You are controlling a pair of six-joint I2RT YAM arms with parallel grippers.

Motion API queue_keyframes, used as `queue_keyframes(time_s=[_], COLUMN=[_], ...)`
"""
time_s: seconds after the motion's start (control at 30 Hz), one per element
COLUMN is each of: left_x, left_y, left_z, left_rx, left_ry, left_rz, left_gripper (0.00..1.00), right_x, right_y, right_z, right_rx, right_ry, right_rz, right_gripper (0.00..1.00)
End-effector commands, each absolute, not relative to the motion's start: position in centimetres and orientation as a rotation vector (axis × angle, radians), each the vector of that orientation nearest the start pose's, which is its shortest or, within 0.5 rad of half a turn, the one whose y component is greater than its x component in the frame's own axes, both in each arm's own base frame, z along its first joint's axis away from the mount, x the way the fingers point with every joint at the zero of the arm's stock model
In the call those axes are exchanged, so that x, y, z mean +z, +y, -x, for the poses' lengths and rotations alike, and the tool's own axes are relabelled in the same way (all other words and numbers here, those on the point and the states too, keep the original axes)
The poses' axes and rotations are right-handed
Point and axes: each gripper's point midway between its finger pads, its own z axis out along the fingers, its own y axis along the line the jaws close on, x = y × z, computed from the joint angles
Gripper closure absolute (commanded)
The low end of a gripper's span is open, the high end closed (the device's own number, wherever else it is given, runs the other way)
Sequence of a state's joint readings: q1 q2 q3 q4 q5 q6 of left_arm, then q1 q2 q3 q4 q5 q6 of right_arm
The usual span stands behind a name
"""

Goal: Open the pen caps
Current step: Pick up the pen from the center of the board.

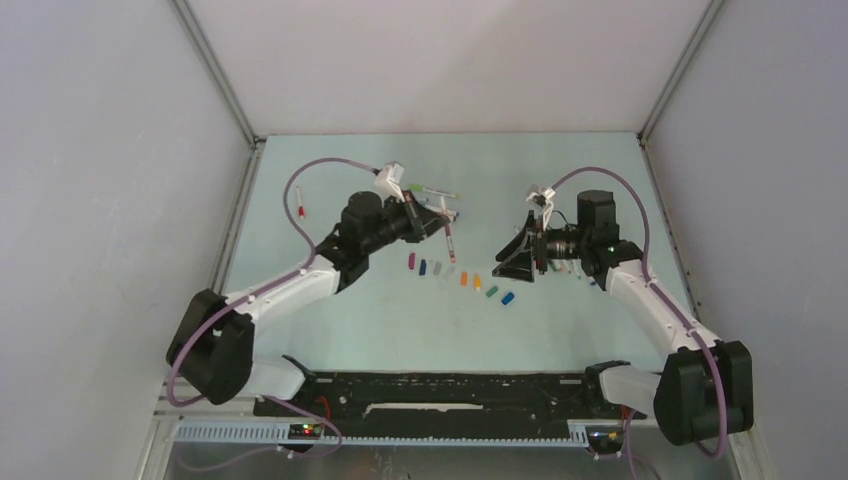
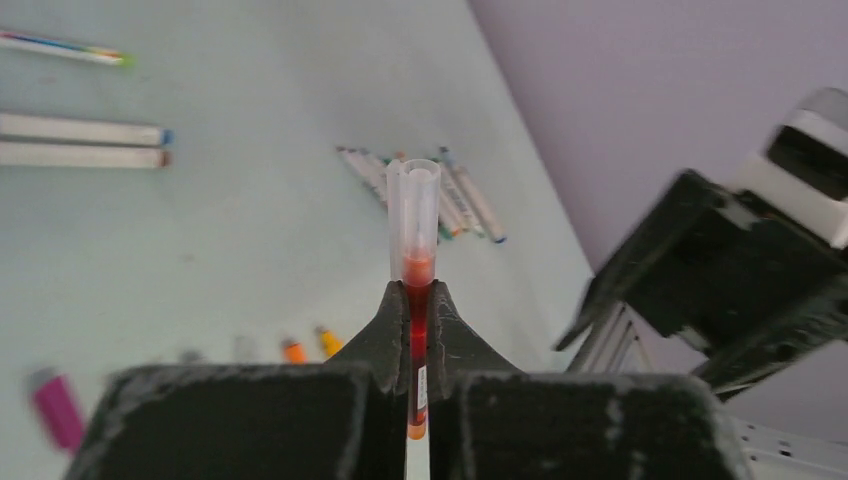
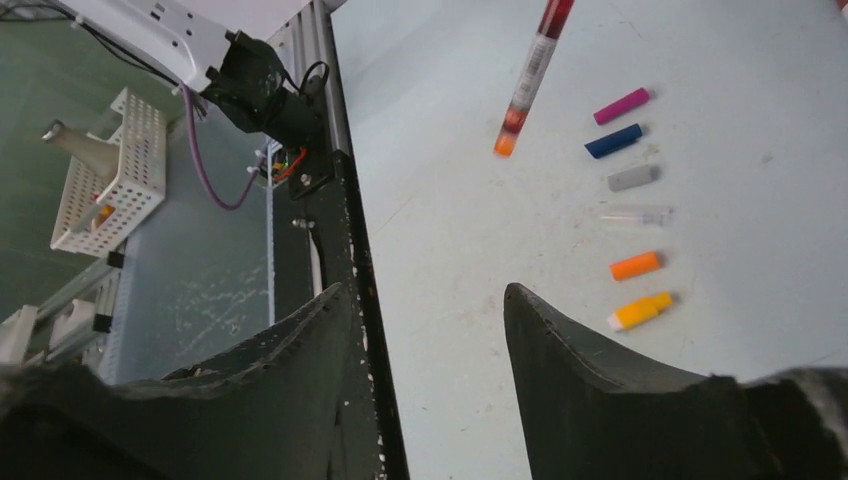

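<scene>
My left gripper point(image 1: 443, 216) is shut on a red pen point(image 2: 415, 320), held above the table; a clear cap point(image 2: 413, 200) sits on the pen's far end beyond the fingertips. The same pen point(image 3: 528, 75) shows in the right wrist view with an orange end pointing down. My right gripper point(image 3: 422, 295) is open and empty, to the right of the pen and apart from it point(image 1: 512, 258). Loose caps lie in a row on the table point(image 1: 330, 330): magenta point(image 3: 621, 105), blue point(image 3: 613, 140), grey point(image 3: 633, 178), clear point(image 3: 635, 214), orange point(image 3: 636, 265), yellow point(image 3: 641, 311).
Several pens lie in a bunch by the right arm point(image 2: 450, 200), more lie at the back point(image 2: 80, 142), one with a green end point(image 1: 430, 190), and one lies at the far left point(image 1: 299, 206). A black rail point(image 1: 450, 400) runs along the near edge. Walls enclose the table.
</scene>
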State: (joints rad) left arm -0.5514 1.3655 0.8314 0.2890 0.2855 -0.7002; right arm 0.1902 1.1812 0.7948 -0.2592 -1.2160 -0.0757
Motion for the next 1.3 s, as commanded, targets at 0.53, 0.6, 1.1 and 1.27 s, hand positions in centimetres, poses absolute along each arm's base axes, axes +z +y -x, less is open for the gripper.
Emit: queue_keyframes(time_s=[0.53,0.6,1.1,1.27], left_x=[27.3,27.4,28.5,29.3], left_y=[-37.8,-38.3,-39.4,-38.5], left_z=[-28.6,-28.2,-26.9,-26.4], left_rx=[-1.368,-1.379,-1.445,-1.449], left_ry=[1.694,1.692,1.655,1.638], left_rz=[-0.018,-0.031,-0.078,-0.098], left_gripper=[1.00,1.00,0.83,0.42], right_x=[21.6,21.4,20.6,20.6], right_y=[22.6,22.5,22.3,22.0], right_z=[-24.0,-24.2,-24.5,-23.8], right_rx=[1.450,1.444,1.419,1.381], right_ry=[1.806,1.817,1.870,1.854], right_rz=[0.758,0.745,0.743,0.844], right_gripper=[0.41,0.43,1.00,1.00])
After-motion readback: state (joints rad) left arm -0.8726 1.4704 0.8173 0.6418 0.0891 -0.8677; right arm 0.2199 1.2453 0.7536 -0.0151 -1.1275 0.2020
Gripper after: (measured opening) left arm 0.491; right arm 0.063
